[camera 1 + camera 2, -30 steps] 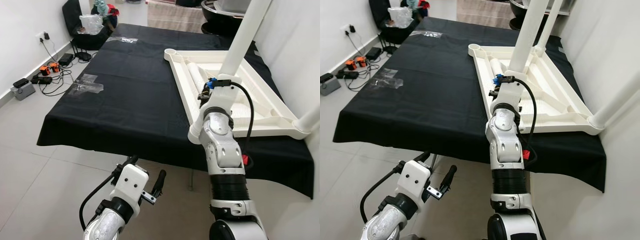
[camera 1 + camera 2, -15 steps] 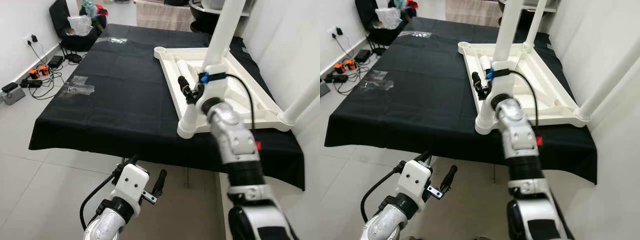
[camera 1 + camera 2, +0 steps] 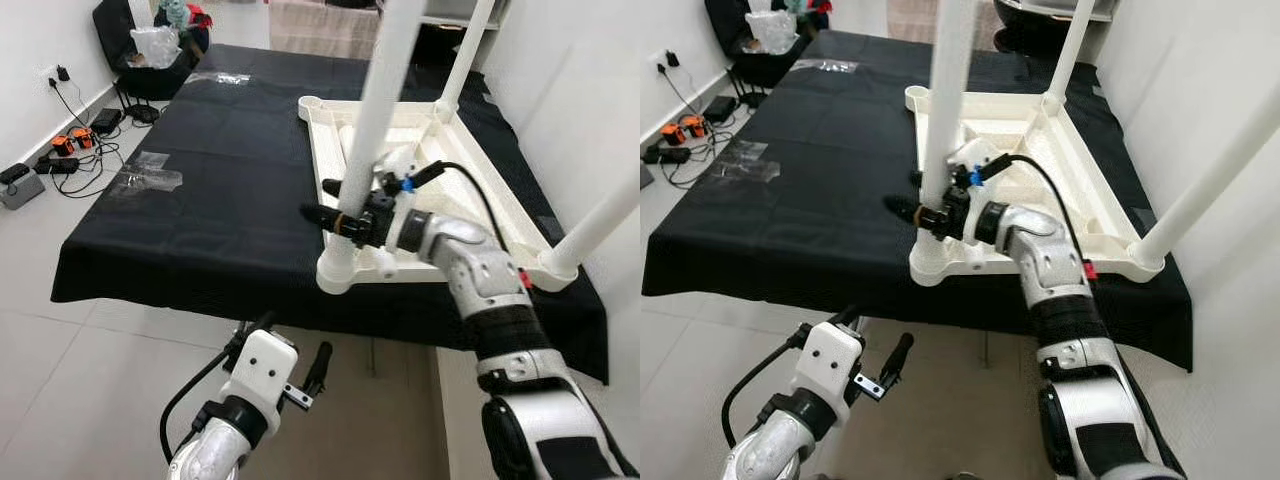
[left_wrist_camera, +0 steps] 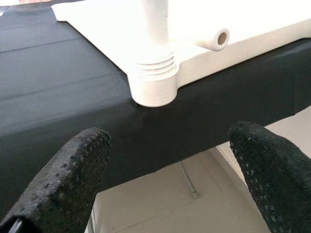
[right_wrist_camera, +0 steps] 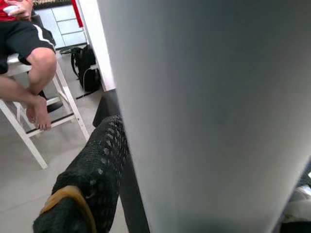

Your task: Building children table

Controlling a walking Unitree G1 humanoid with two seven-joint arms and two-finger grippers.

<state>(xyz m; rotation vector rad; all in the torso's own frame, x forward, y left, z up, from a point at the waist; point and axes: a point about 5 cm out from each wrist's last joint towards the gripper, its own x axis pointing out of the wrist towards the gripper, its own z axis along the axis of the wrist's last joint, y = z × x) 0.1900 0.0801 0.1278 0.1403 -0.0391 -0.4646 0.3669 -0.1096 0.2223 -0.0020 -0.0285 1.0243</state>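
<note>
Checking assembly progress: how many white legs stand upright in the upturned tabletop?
3: near-left leg at the right gripper, far-right leg, near-right leg. The far-left socket looks empty.
</note>
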